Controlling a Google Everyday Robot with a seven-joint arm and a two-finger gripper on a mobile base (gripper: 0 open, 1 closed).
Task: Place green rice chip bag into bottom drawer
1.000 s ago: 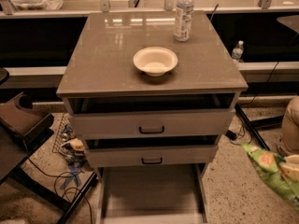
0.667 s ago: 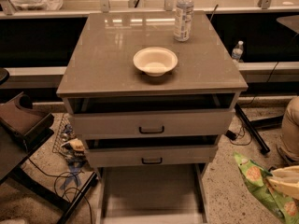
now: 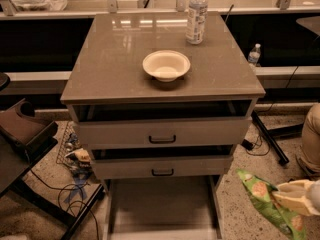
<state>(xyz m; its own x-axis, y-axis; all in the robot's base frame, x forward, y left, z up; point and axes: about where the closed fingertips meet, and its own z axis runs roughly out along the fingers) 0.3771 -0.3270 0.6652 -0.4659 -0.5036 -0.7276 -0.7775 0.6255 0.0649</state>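
bag is at lower right, in the air over the speckled floor, hanging tilted with its long side running down and to the right. It's to the right of the bottom drawer and outside it, just past the right rail, touching nothing but the gripper.

gripper comes in from the right edge, cream fingers clamped on the bag's upper right edge. Jaws are closed on the bag.

bottom drawer is pulled out toward the camera, flat grey floor bare.

Above it are the two upper drawers, middle drawer and top drawer, both with black handles and both slightly ajar, a dark gap over each.

On the cabinet top: bowl near centre, upright; water bottle standing at the back right, well apart from the bowl.

Second small bottle sits on the ledge right of the cabinet. Cable clutter lies on the floor left of the drawers.
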